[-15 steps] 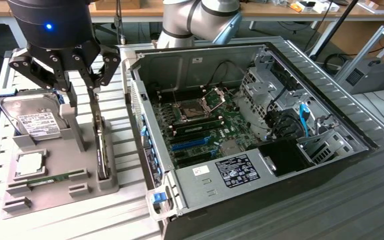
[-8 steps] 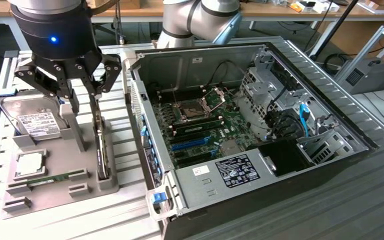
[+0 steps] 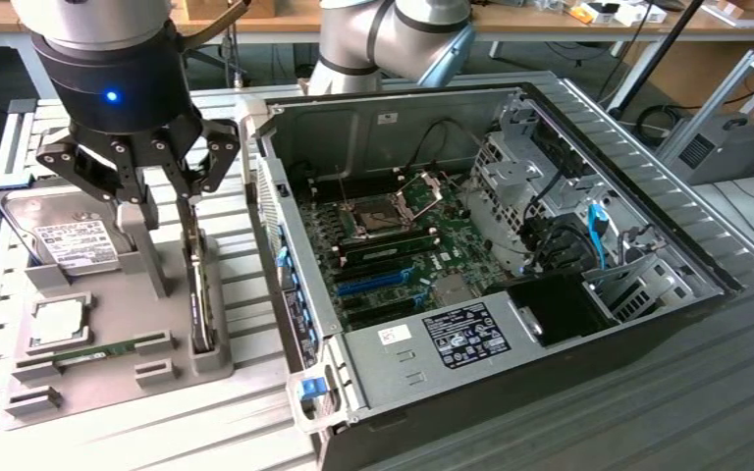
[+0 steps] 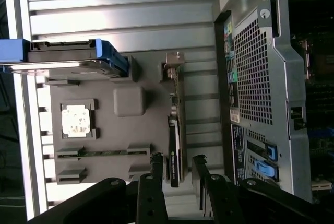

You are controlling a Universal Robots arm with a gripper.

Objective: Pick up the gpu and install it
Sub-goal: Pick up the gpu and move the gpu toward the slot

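Between gripper fingers, apparently untouched: gpu

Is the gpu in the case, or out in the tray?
Out: the gpu stands on edge in the grey tray slot beside the case, with the open end effector straddling it.

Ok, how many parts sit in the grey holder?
4: hard drive at the far end, chip and memory stick nearer the camera, graphics card on edge beside the case. The gripper may hide more.
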